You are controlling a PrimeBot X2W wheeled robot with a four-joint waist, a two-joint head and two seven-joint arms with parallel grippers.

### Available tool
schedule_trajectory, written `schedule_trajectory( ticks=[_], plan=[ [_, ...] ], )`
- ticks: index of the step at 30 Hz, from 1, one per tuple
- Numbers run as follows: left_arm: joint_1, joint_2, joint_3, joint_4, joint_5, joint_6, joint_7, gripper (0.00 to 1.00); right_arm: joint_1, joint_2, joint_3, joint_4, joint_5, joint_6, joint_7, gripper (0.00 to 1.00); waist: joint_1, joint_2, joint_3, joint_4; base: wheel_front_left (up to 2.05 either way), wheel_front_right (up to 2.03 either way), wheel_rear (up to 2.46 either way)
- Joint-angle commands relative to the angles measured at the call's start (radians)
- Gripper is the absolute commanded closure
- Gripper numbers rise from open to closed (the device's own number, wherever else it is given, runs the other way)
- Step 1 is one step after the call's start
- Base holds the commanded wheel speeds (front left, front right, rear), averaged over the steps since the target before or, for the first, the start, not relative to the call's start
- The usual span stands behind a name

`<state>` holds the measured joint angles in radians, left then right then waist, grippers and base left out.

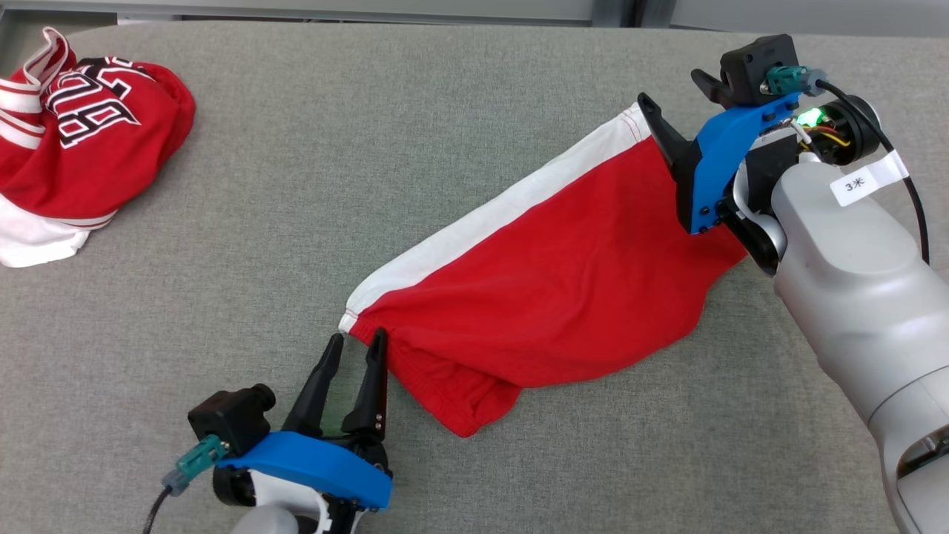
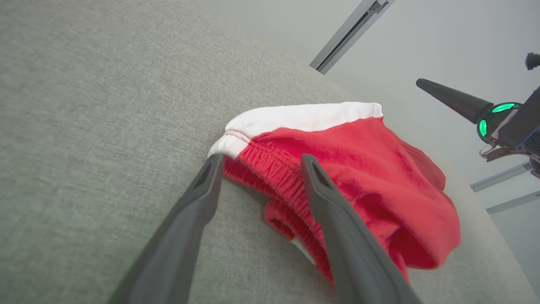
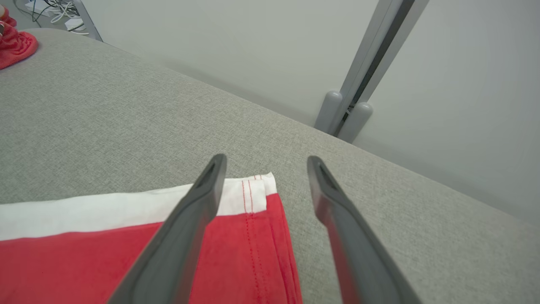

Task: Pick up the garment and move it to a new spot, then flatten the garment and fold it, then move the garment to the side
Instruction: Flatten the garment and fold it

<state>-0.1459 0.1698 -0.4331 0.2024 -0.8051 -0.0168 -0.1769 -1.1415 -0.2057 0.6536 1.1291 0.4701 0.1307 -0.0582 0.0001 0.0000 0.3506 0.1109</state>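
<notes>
The garment (image 1: 549, 289) is a pair of red shorts with a white side stripe, stretched slantwise across the grey cushioned surface (image 1: 371, 148). My left gripper (image 1: 359, 341) stands open at its lower-left waistband corner (image 2: 236, 141); one finger rests on the bare cushion, the other over the red cloth. My right gripper (image 1: 663, 130) is open at the upper-right hem corner (image 3: 257, 194), fingers (image 3: 211, 185) spread above the stitched hem with nothing clamped. The lower edge of the shorts is bunched and folded under (image 1: 460, 400).
A second red and white jersey (image 1: 81, 141) lies crumpled at the far left of the surface, its edge showing in the right wrist view (image 3: 14, 46). Behind the surface's far edge are a pale wall and a metal post (image 3: 358, 84).
</notes>
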Motion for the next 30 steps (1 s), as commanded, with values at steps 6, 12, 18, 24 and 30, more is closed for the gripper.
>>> schedule_trajectory(
  ticks=[6, 12, 18, 24, 30],
  plan=[
    [0.040, 0.080, 0.006, -0.083, 0.029, 0.037, 0.047, 0.00, 0.018, -0.030, 0.055, -0.006, 0.054, 0.000, 0.019, 0.00, -0.0001, 0.0000, -0.031, 0.000, 0.00, 0.00, 0.00],
    [0.089, 0.158, 0.034, -0.196, 0.063, 0.088, 0.061, 0.00, 0.043, -0.064, 0.101, -0.011, 0.111, 0.000, 0.049, 0.00, -0.0001, 0.0000, -0.058, 0.007, 0.00, 0.00, 0.00],
    [0.076, 0.171, 0.066, -0.265, 0.110, 0.139, 0.013, 0.00, 0.071, -0.092, 0.144, 0.004, 0.171, 0.000, 0.144, 0.00, -0.0001, 0.0000, -0.061, 0.020, 0.00, 0.00, 0.00],
    [0.043, 0.139, 0.084, -0.264, 0.133, 0.173, -0.033, 0.00, 0.092, -0.111, 0.169, 0.024, 0.217, 0.000, 0.209, 0.00, -0.0001, 0.0000, -0.046, 0.038, 0.00, 0.00, 0.00],
    [0.032, 0.121, 0.099, -0.242, 0.142, 0.177, -0.061, 0.00, 0.119, -0.107, 0.189, 0.052, 0.260, 0.000, 0.285, 0.00, -0.0001, 0.0000, -0.034, 0.057, 0.00, 0.00, 0.00]
  ],
)
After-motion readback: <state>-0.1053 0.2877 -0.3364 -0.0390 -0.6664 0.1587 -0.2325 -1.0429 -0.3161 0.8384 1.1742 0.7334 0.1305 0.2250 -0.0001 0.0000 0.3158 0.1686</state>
